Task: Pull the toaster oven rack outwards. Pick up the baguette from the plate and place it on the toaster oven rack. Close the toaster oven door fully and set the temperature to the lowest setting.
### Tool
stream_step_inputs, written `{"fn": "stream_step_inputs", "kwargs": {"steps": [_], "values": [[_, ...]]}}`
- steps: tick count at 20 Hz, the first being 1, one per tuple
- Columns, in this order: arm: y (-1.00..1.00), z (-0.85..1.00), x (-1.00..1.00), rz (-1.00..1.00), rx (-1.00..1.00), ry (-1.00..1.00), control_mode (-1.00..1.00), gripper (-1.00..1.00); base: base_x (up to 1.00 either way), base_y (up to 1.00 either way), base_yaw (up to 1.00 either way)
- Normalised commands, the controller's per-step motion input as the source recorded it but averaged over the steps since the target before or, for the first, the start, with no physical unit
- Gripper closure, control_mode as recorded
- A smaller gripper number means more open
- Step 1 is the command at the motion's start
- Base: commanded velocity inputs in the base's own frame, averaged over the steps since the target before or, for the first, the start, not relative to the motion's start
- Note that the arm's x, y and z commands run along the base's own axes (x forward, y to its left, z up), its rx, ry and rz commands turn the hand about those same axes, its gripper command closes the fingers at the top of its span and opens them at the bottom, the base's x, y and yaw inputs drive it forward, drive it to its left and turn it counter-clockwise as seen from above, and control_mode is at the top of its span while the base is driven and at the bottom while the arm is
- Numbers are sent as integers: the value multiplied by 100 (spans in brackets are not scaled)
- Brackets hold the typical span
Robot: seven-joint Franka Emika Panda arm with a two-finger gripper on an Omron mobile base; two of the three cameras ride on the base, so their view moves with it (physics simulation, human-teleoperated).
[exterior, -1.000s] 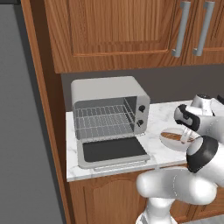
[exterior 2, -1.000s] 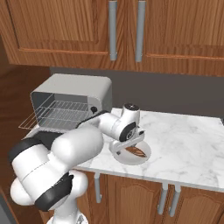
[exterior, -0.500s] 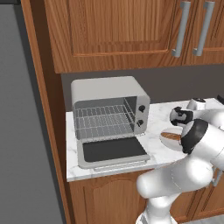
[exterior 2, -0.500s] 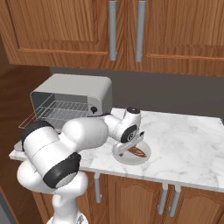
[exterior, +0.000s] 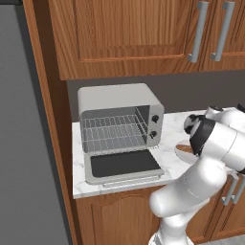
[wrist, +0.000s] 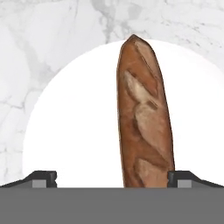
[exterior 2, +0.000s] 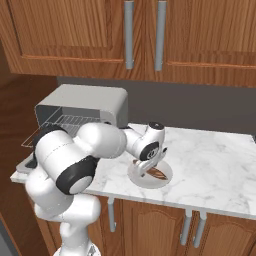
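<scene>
The baguette [wrist: 144, 118] lies on the white plate [wrist: 74, 127], lengthwise between my open fingertips [wrist: 43, 177] and closer to the right one. My gripper [exterior 2: 147, 167] hangs straight over the plate [exterior 2: 150, 176] and holds nothing. In the left base view my arm hides most of the plate, and only a bit of the baguette [exterior: 183, 149] peeks out. To the left stands the toaster oven [exterior: 119, 103]. Its door [exterior: 122, 165] is folded down flat. The wire rack [exterior: 112, 136] is drawn out over the door.
Two black knobs [exterior: 154, 118] sit on the oven's right front panel. Wooden cabinets with bar handles [exterior 2: 129, 35] hang above the marble counter [exterior 2: 215, 155]. A tall wooden panel [exterior: 48, 119] flanks the oven on the left.
My arm has swung its elbow round and the hand has sunk a little closer to the plate. The jaws have stayed open; oven, rack and baguette have not moved.
</scene>
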Motion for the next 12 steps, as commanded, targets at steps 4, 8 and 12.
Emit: {"fn": "stream_step_inputs", "kwargs": {"steps": [4,8,12], "values": [[-16,-1,6,6,0,-5,-100,-100,0,0,0],[-11,-18,2,6,0,-1,-100,-100,0,0,0],[0,-33,13,7,0,0,-100,-100,0,0,0]]}}
